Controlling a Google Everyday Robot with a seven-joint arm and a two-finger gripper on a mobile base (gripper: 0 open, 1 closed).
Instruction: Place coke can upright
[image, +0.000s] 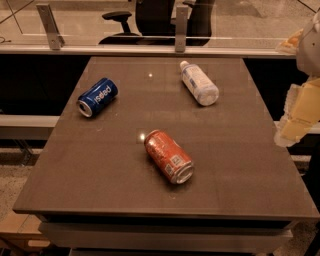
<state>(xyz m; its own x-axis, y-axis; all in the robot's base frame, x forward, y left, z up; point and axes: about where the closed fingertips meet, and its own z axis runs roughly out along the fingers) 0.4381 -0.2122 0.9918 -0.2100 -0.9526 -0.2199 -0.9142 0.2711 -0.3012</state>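
Observation:
The coke can (168, 156) is red with silver ends and a white label patch. It lies on its side near the middle of the dark table (100, 165), with its open end toward the front right. My gripper (299, 119) hangs pale and blurred at the right edge of the view, beyond the table's right side. It is well apart from the coke can and touches nothing.
A blue Pepsi can (98, 97) lies on its side at the left rear. A clear plastic bottle (199, 83) with a white cap lies at the right rear. A glass partition and an office chair (150, 20) stand behind the table.

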